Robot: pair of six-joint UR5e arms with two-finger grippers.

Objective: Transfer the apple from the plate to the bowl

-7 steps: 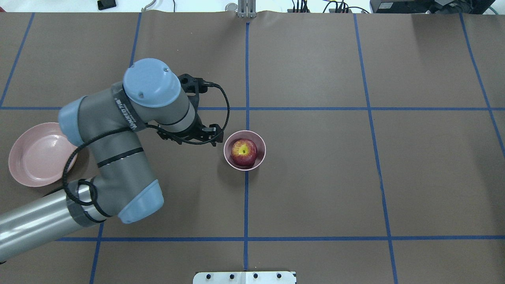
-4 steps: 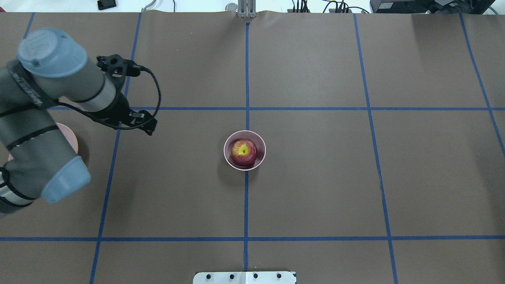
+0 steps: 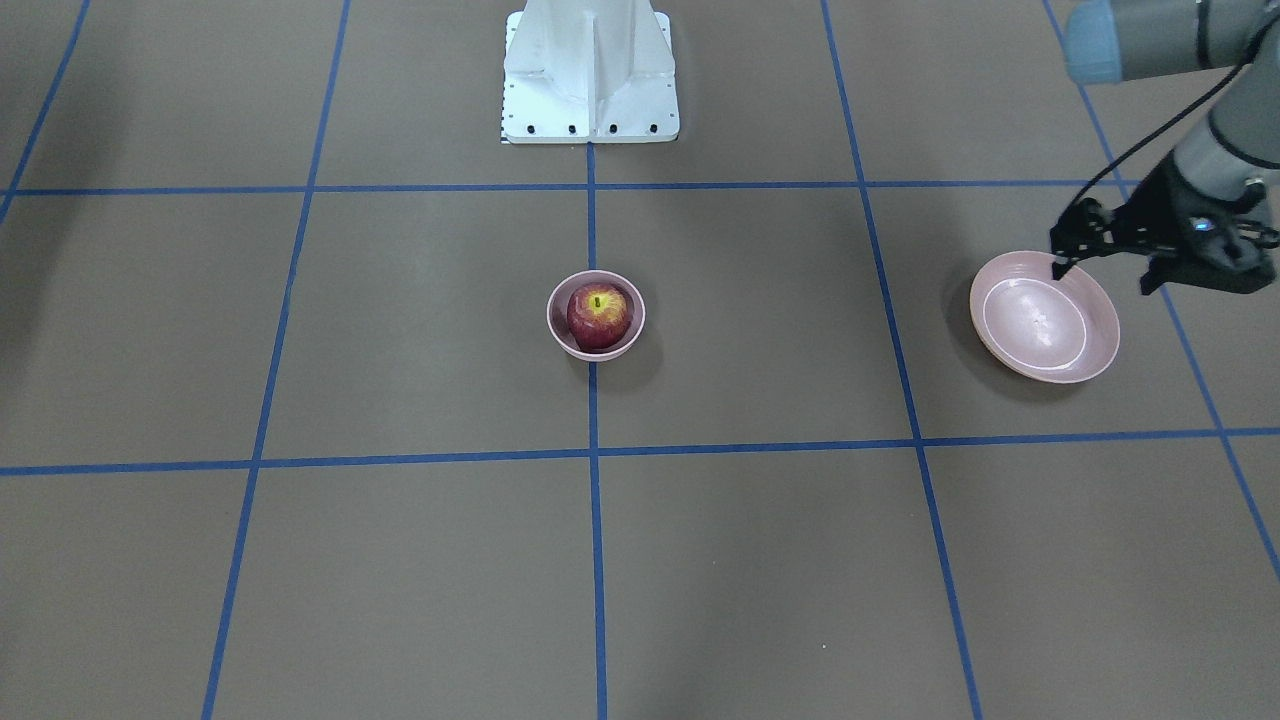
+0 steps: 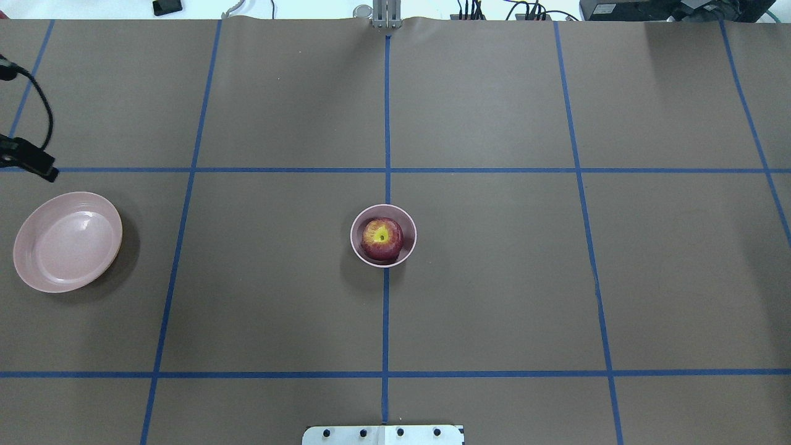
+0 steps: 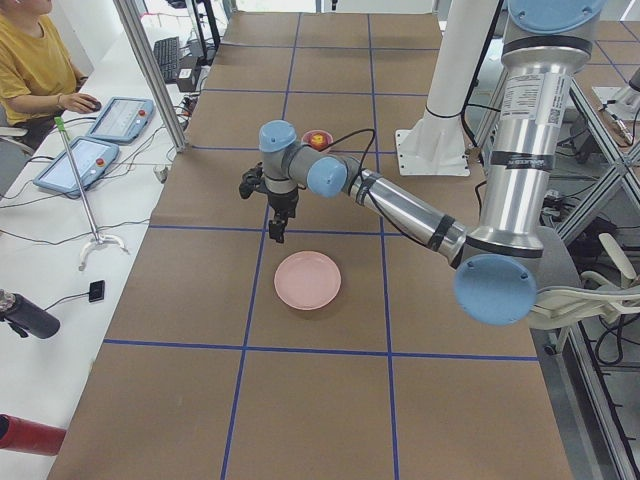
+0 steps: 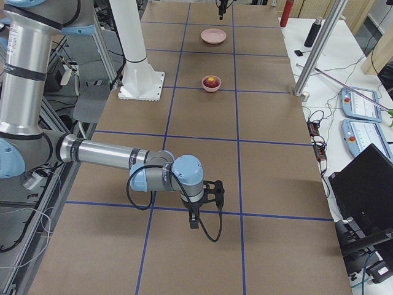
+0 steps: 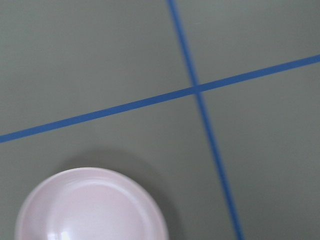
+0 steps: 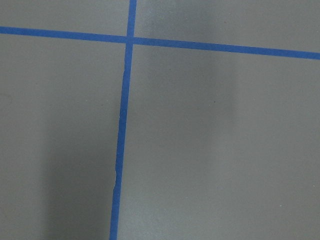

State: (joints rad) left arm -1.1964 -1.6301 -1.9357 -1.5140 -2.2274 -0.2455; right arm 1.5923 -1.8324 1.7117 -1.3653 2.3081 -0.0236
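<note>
The dark-red apple (image 4: pixel 382 239) with a yellow-green stem patch sits inside the small deep pink bowl (image 4: pixel 410 245) at the table's middle; it also shows in the front-facing view (image 3: pixel 598 316). The wide pink plate (image 4: pixel 65 244) lies empty at the left and fills the lower left of the left wrist view (image 7: pixel 90 210). My left gripper (image 3: pixel 1103 280) is open and empty, hovering just past the plate's rim (image 3: pixel 1040 320); only one finger (image 4: pixel 36 165) shows at the overhead view's left edge. My right gripper (image 6: pixel 193 218) hangs over bare table far from the bowl; it is open.
The robot's white base (image 3: pixel 590 70) stands at the table's near edge, in line with the bowl. Blue tape lines grid the brown table cover. An operator (image 5: pixel 30 70) sits at a side desk beyond the table's far edge.
My left arm has swung away from beside the bowl to the table's left edge, uncovering the plate. The apple and bowl have not moved.
</note>
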